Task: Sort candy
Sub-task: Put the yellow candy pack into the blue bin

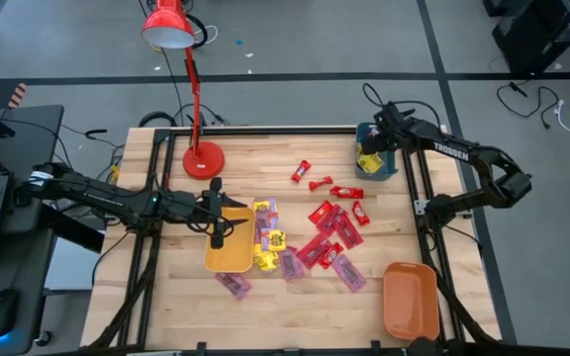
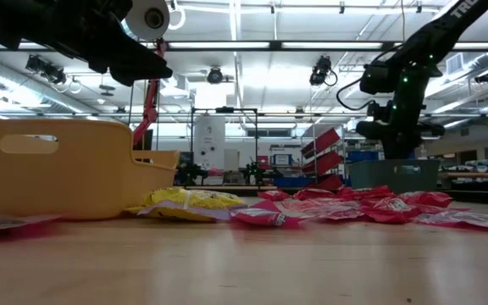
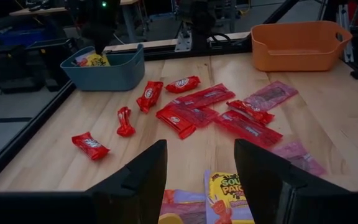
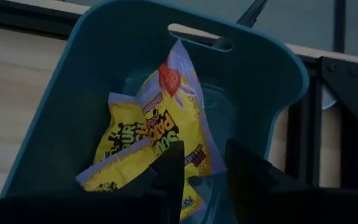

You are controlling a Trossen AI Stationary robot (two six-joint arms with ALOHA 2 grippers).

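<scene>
My right gripper (image 4: pixel 202 171) hangs over the teal tray (image 1: pixel 376 163) at the table's far right corner, fingers partly parted above yellow packets (image 4: pixel 157 140) lying inside. My left gripper (image 3: pixel 199 171) hovers half open and empty beside the yellow tray (image 1: pixel 231 242); the red candy (image 1: pixel 327 232) lies mid-table.

candy (image 1: pixel 320 237) mid-table between trays (three packets (image 4: pixel 160 149) in far bin (image 1: pixel 376 158))

Pale wooden desk (image 1: pixel 295 307) with a smooth, lightly sheened plank surface. At its centre, candy (image 1: pixel 320 242) in glossy, crinkled plastic wrappers. Matt moulded plastic trays: teal (image 1: pixel 377 168) at 1 o'clock, orange (image 1: pixel 410 300) at 5 o'clock, yellow (image 1: pixel 228 252) at 8 o'clock. Shiny red lamp (image 1: pixel 202 158) at 11 o'clock.
</scene>
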